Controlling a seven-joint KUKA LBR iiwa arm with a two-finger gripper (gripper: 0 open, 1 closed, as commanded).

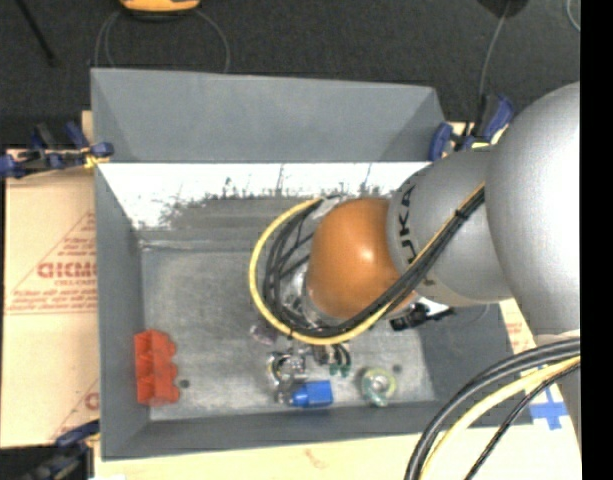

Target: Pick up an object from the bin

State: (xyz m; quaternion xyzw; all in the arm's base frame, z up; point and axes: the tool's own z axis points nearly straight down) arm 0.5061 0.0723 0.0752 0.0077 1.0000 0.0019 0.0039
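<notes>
The robot arm's hand hangs low over the near side of the grey metal bin, just beside a small blue block; whether it is clenched or released cannot be told. Tan cardboard lies under the bin. A clear round piece lies right of the blue block, and a red ridged block sits well apart at near left.

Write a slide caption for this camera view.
Robot's gripper down in grey bin beside a blue object; clear round piece right, red block left.

Glare, bin rear wall; bkgd dim
</notes>
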